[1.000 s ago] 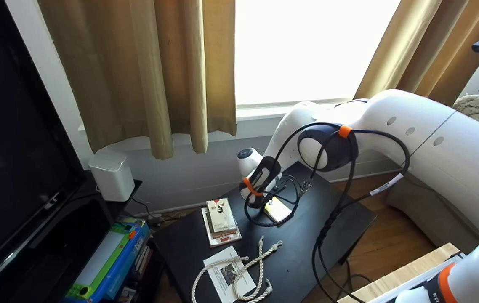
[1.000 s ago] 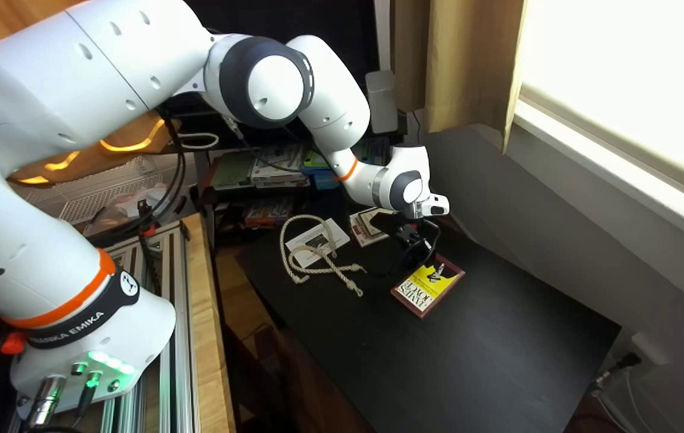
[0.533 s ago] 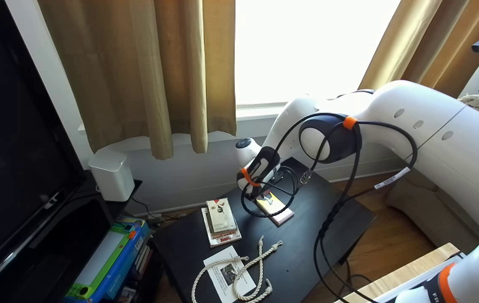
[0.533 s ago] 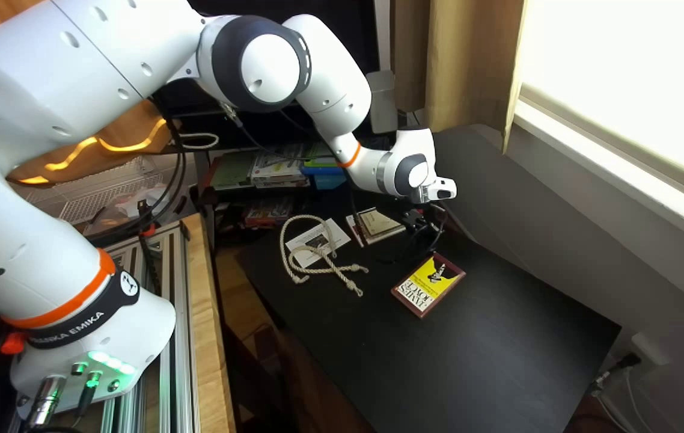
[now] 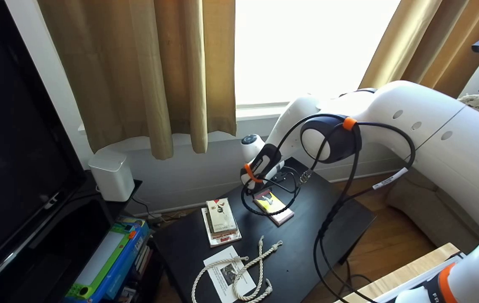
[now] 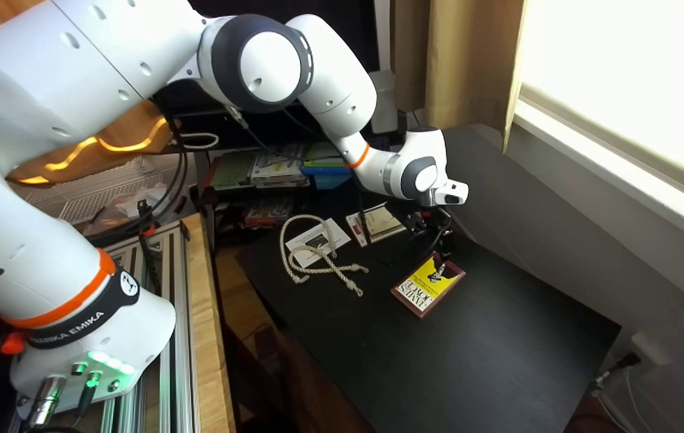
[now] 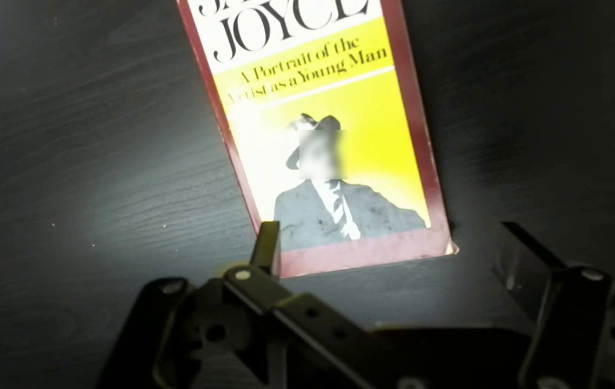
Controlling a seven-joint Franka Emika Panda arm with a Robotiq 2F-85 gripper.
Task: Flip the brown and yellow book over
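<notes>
The brown and yellow book (image 7: pixel 388 146) lies flat on the black table, its yellow and white cover with a maroon border facing up. It shows in both exterior views too, as the book (image 6: pixel 428 284) and, partly behind the arm's cable loop, the book (image 5: pixel 282 216). My gripper (image 7: pixel 389 224) stands open above the bottom end of the cover. One finger (image 7: pixel 267 246) overlaps the book's lower left corner in the wrist view; the opposite finger (image 7: pixel 529 259) is out past its right edge. Nothing is between them. Whether a fingertip touches the book I cannot tell.
On the black table (image 6: pixel 498 355) stands a small stack of books (image 5: pixel 222 216) beside the brown and yellow book. A printed sheet (image 5: pixel 218 275) with a pale rope (image 5: pixel 261 269) over it lies farther along. A wall and window sill (image 6: pixel 606 162) border the table.
My gripper has risen from the book, shifted slightly toward the window wall, and its jaws have opened. More of the cover shows now. The book has stayed in place.
</notes>
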